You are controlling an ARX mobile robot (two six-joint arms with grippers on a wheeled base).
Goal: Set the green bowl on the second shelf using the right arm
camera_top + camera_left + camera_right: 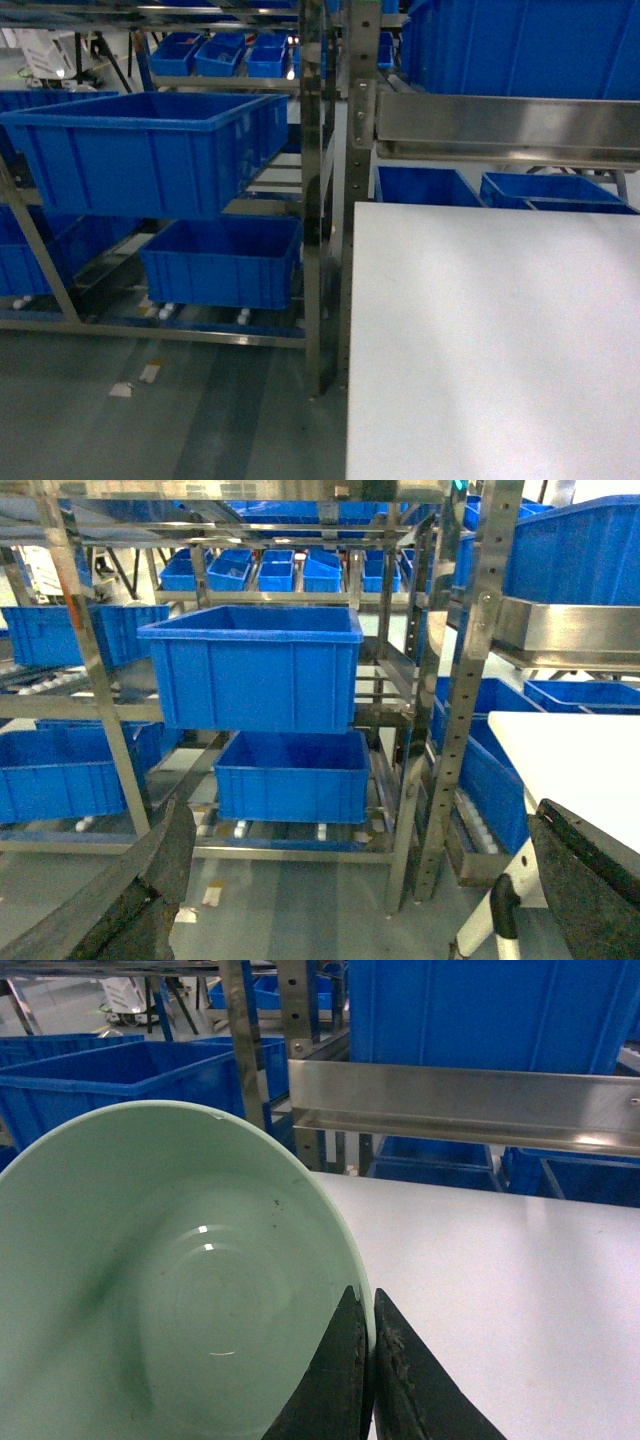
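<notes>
head view: a white counter (490, 340) fills the lower right, with no arm or pincer in sight. to its left stands a stainless-steel rack (318, 200); a large blue tub (150, 150) sits on the second shelf (262, 192), and a smaller blue tub (222, 262) rests on the tier below, on white rollers. a steel rail (505, 125) runs above the far edge of the counter, with more blue tubs behind and above it.

left wrist view: the left pincer (360, 880) has its 2 dark fingers (150, 890) set wide apart at the bottom corners, with nothing between them. beyond it are the same large blue tub (255, 670) and the lower tub (292, 778), and the corner of the counter (570, 755) on the right.

right wrist view: the green bowl (160, 1280) fills the left half, tilted so its inside faces the camera. the right pincer (368, 1370) is clamped on the bowl's rim at the lower right, its 2 black fingers (335, 1385) almost touching. the bowl is held above the counter (500, 1280), near its left edge, with the steel rail (460, 1100) beyond.
</notes>
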